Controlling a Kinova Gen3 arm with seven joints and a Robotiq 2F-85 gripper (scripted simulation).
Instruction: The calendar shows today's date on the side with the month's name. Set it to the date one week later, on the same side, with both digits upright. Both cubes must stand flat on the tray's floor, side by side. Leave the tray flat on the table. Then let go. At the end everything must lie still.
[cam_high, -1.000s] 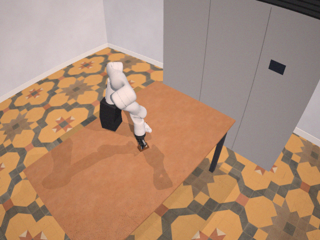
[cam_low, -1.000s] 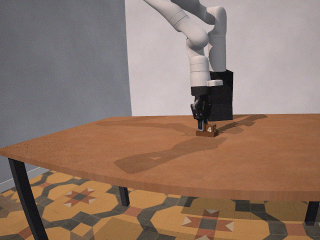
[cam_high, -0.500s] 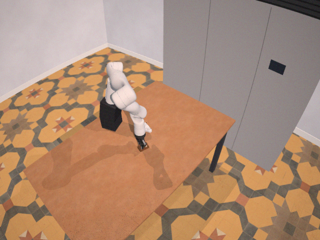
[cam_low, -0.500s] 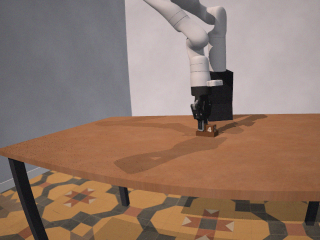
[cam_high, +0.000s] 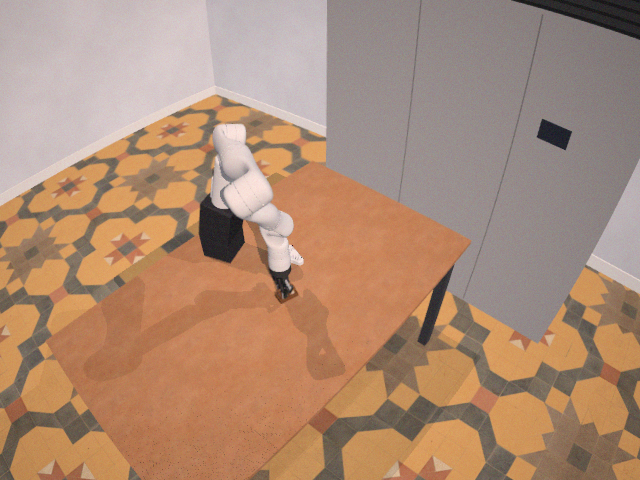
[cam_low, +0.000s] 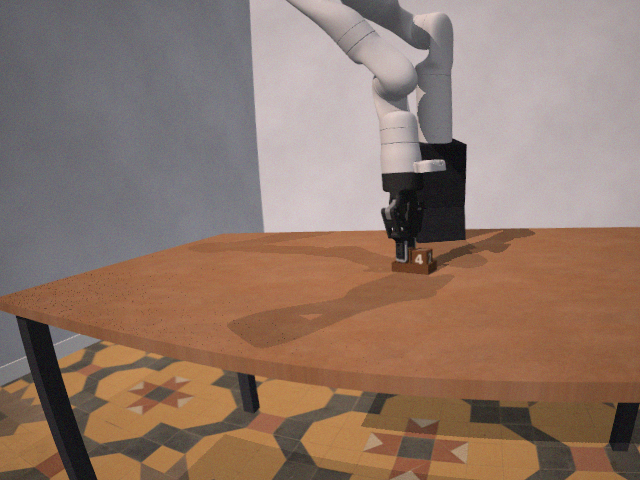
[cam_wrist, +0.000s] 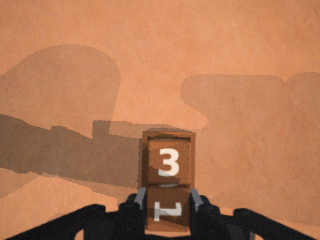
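While the white arm (cam_low: 398, 129) reaches straight down from its black pedestal (cam_high: 219, 242) at the table's far edge, the gripper (cam_wrist: 167, 200) is closed part-way on the near cube (cam_wrist: 167, 212) of the wooden calendar, one finger (cam_wrist: 141, 196) pressed on its left side and the other on its right. From the wrist view that cube's top face carries a white 1 lying sideways, and the far cube (cam_wrist: 169, 162), touching it in line, carries a 3 on top that reads upright. Both cubes sit inside the small brown tray (cam_low: 413, 268), whose rim shows around them; whether the gripped cube rests on the tray's floor or is raised slightly cannot be told. In the exterior view the gripper hides one cube, and the other shows a white 4 on its side face, with the edge of another digit just visible on the face to its right. The tray lies flat on the orange-brown table (cam_low: 516, 320), roughly in the middle of its width and toward the arm's side, inside the arm's shadow. A grey cabinet (cam_high: 465, 129) stands beside the table on the patterned tile floor (cam_high: 103, 206).
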